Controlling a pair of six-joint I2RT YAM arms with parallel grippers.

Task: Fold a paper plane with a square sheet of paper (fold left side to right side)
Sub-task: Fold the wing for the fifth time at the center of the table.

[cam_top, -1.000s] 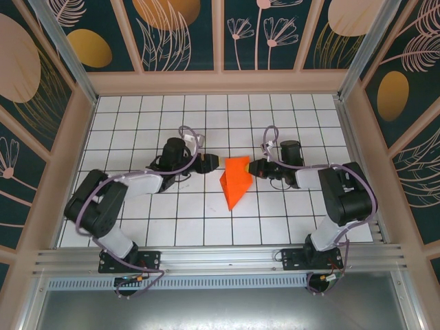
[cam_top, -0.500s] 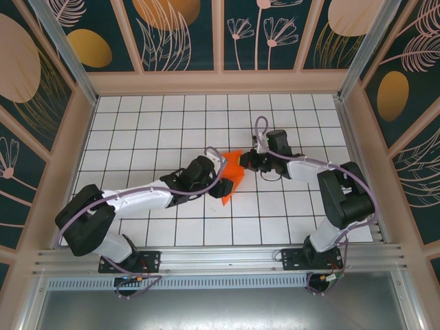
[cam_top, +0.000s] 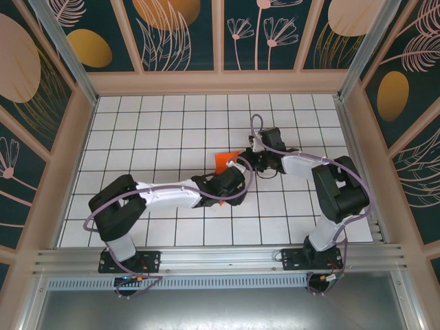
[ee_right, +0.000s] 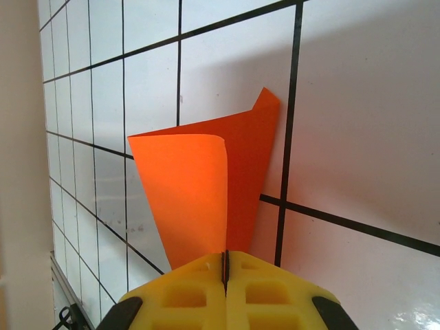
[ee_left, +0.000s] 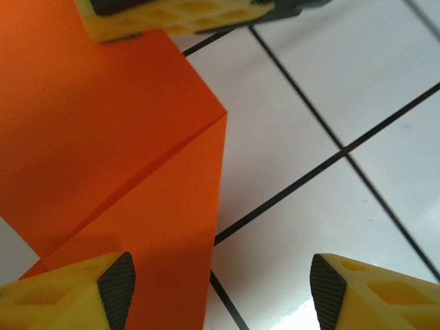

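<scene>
White gridded surface sitting inside a wood frame with teal floral panels, metal rail running along the near edge. Orange paper lying folded around the surface's centre, one flap curling up. Right jaws pressing together, pinching its right edge. Left jaws hanging spread over its near part. Left arm covering that part from above.

on the tiled table, folded paper sheet; at the sheet's right edge, touching, right gripper; just before the sheet, over its near edge, left gripper.
</scene>
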